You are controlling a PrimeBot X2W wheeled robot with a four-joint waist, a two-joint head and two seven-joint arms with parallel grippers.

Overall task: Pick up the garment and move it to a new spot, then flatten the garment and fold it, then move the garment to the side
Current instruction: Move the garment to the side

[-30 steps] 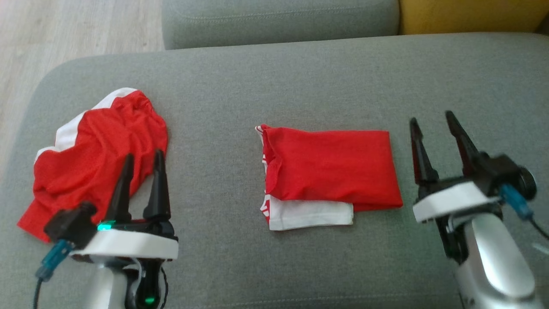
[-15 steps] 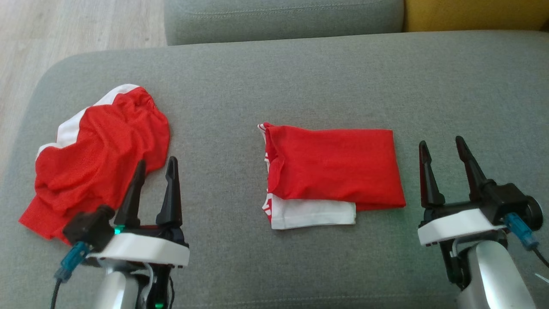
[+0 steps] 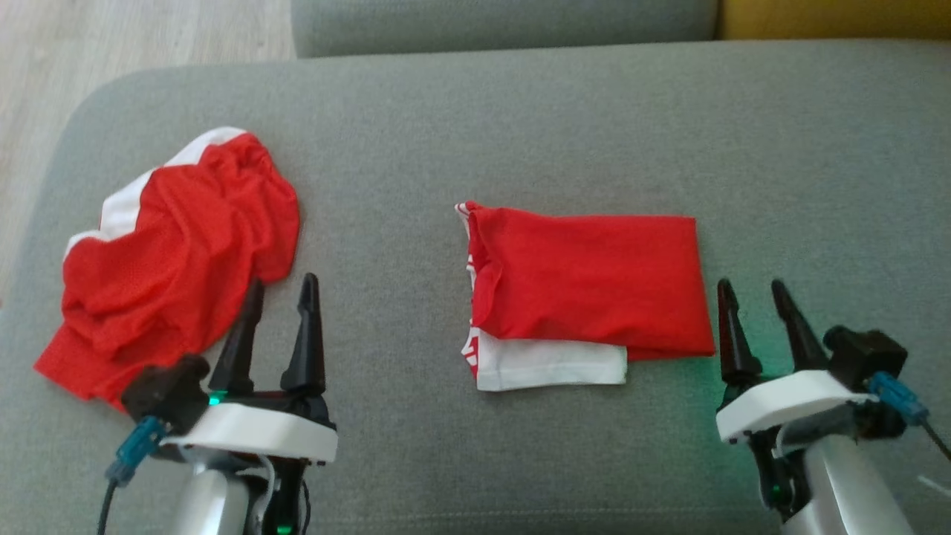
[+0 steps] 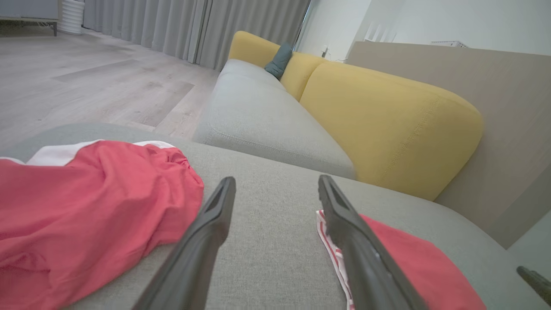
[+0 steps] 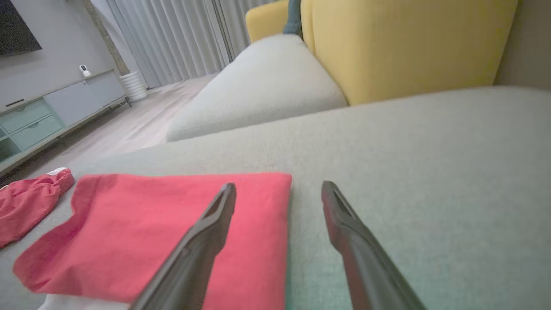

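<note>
Garment (image 3: 594, 282), folded: red rectangle over a white underlayer, lying flat at mid-cushion on the grey sofa seat (image 3: 520, 126), held by nothing. Entries, left to right:

1. Crumpled red-and-white garment (image 3: 174, 260): heaped near the seat's left end, well apart from the folded one.
2. Left gripper (image 3: 283, 280): low over the seat, just beside the heap's near edge. Fingers pointing away from the robot, spread, empty.
3. Garment, handling: judged light, thin and limp. Likely to sag and come unfolded if lifted by 1 corner. Best pinched through all layers at the right-hand edge, or at 2 opposite edges with both grippers.
4. Right gripper (image 3: 750, 283): just beside the Garment's lower right corner, seemingly clear of the cloth. Fingers parted with nothing between, lined up along the right-hand edge. Forearm low, angled slightly inward.
</note>
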